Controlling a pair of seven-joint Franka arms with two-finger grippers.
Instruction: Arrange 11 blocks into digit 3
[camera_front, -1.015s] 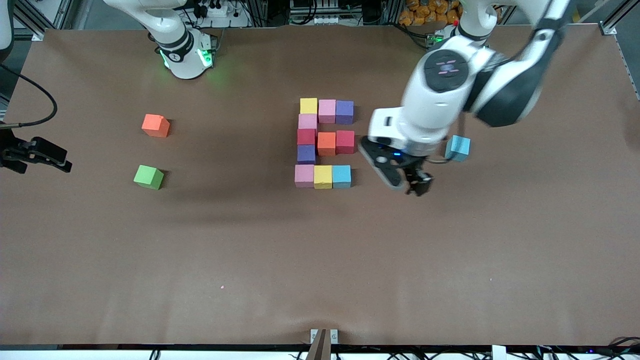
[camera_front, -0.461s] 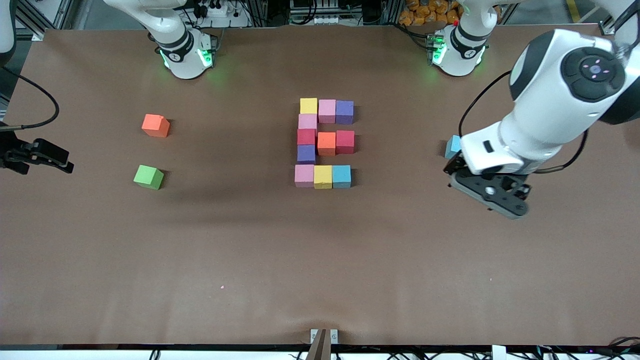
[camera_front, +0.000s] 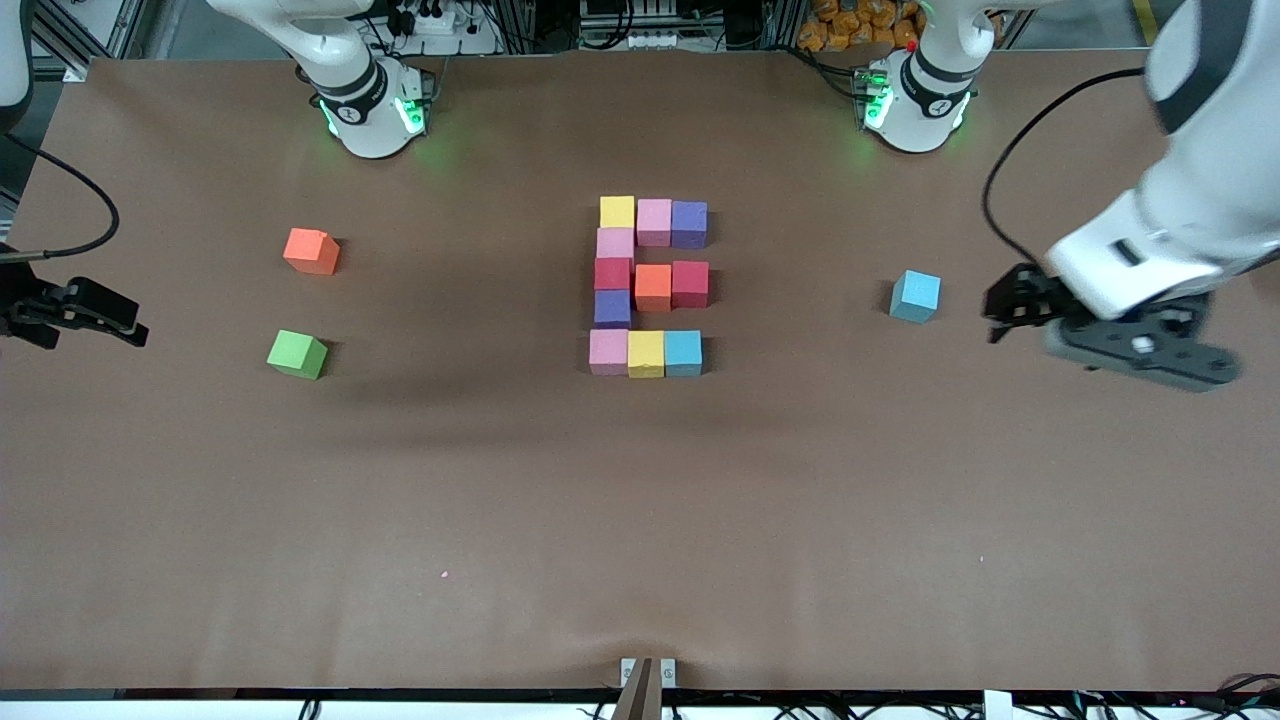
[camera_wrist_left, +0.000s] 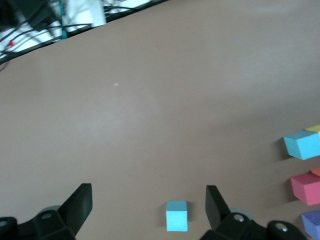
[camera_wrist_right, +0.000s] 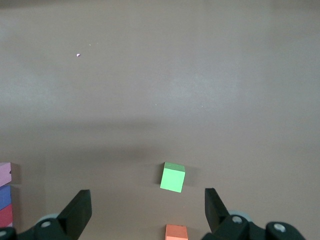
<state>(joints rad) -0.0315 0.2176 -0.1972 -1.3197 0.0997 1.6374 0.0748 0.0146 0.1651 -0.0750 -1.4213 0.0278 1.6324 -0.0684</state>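
The digit 3 sits in the middle of the brown worktop, built of eleven touching blocks. Its top bar, farthest from the front camera, runs yellow, pink, purple. A pink block joins it to the middle bar of red, orange and red. A purple block joins that to the lowest bar, nearest the camera: pink, yellow, light blue. Seen from the front camera the figure reads like an E, its spine toward the right arm's end of the worktop.

Three cubes lie loose. A spare light blue cube stands alone at about 3 o'clock from the figure, well apart from it, toward the left arm's end. A spare orange cube lies at about 9 o'clock from the figure, and the green cube sits near it at its 6 o'clock, nearer the front camera.

The left hand hovers over bare worktop just beside the spare light blue cube, at its 3 o'clock, fingers spread apart and holding nothing; its wrist view shows that cube between the two fingertips but below them. The right hand waits at the worktop's edge at the right arm's end, fingers apart and empty, with the green cube in its wrist view.
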